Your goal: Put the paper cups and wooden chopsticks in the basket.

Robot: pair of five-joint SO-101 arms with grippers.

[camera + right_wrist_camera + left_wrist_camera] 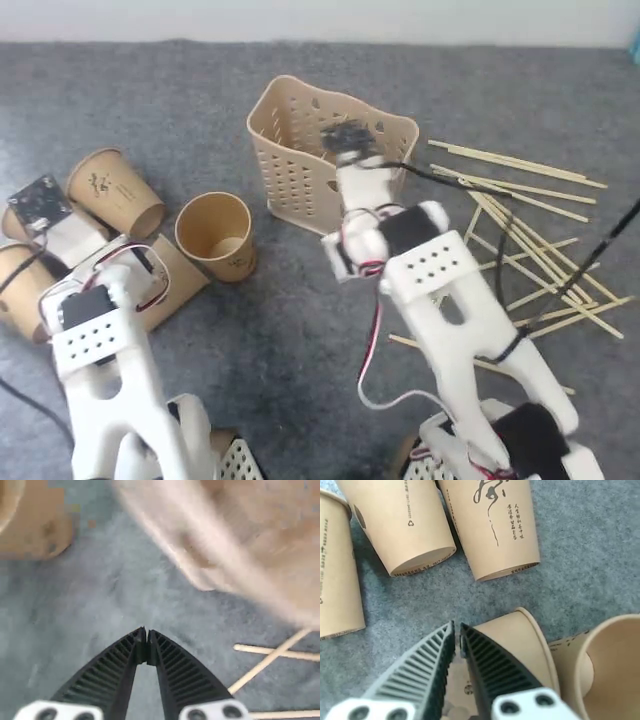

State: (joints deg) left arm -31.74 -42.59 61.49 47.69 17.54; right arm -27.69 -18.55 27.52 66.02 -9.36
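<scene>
We log paper cups (215, 235) and wooden chopsticks (530, 240) outside the basket (300, 170); left gripper (457, 630) and right gripper (146, 640) closed, empty.

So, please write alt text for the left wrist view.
The left gripper, shut, hangs over a paper cup lying on its side on grey carpet. Three more cups lie nearby, and another cup shows its open mouth.

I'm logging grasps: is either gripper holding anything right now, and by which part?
Nothing is held, as far as shows. The right gripper is shut over carpet; the left gripper is shut above a cup lying on its side.
</scene>
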